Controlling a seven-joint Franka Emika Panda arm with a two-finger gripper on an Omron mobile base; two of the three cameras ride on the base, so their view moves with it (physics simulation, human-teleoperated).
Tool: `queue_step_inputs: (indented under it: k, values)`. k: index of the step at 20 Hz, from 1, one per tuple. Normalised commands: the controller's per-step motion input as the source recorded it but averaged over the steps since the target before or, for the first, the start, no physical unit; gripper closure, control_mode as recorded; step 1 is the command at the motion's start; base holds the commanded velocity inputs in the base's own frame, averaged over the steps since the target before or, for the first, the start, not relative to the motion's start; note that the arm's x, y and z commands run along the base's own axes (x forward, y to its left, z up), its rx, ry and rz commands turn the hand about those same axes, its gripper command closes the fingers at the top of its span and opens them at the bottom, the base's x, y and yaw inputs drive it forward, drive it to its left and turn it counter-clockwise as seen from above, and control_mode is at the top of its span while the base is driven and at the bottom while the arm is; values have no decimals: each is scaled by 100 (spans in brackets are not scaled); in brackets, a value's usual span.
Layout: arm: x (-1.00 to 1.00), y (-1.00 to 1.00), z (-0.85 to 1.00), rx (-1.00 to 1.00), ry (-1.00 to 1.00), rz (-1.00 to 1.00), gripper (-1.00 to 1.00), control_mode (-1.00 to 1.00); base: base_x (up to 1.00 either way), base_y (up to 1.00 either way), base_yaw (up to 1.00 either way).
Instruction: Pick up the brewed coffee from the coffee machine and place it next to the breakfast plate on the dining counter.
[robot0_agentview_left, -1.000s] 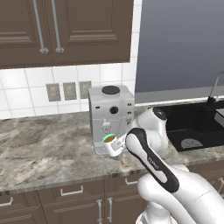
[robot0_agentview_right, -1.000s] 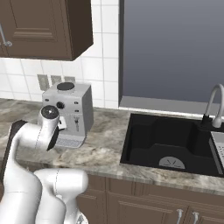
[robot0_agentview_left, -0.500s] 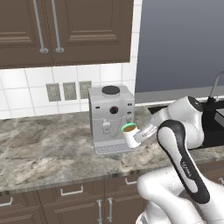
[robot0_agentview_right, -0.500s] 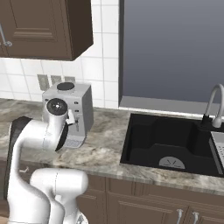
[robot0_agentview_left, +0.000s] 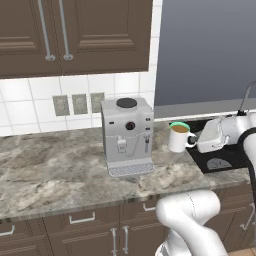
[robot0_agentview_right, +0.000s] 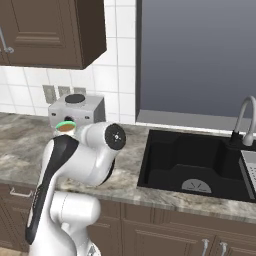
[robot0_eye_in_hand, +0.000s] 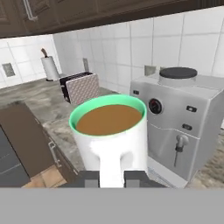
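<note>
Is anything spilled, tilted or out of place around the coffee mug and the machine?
Nothing stands out. The mug hangs upright in the air to the right of the coffee machine, with the gripper shut on its handle. The brown coffee is level below the green rim, and no spill shows on the counter.

white mug (robot0_agentview_left: 178, 137) with green rim, full of brown coffee, upright in the air at right of centre, clear of the silver machine (robot0_agentview_left: 127, 135) standing mid-frame on the marbled surface (robot0_agentview_left: 55, 167).
</note>
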Motion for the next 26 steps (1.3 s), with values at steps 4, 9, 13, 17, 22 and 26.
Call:
queue_step_inputs:
  k: [4, 9, 13, 17, 22, 26]
  values:
    - [-9, -1, 23, 0, -1, 9, 100, -100, 0, 0, 0]
    - [-2, 0, 2, 0, 0, 2, 100, -100, 0, 0, 0]
    - [0, 0, 0, 0, 0, 0, 100, 100, -6, 2, 1]
    - [0, 0, 0, 0, 0, 0, 100, 100, -48, 20, 25]
    - [0, 0, 0, 0, 0, 0, 100, 100, -19, 65, 55]
    - [0, 0, 0, 0, 0, 0, 100, 100, 0, 28, 93]
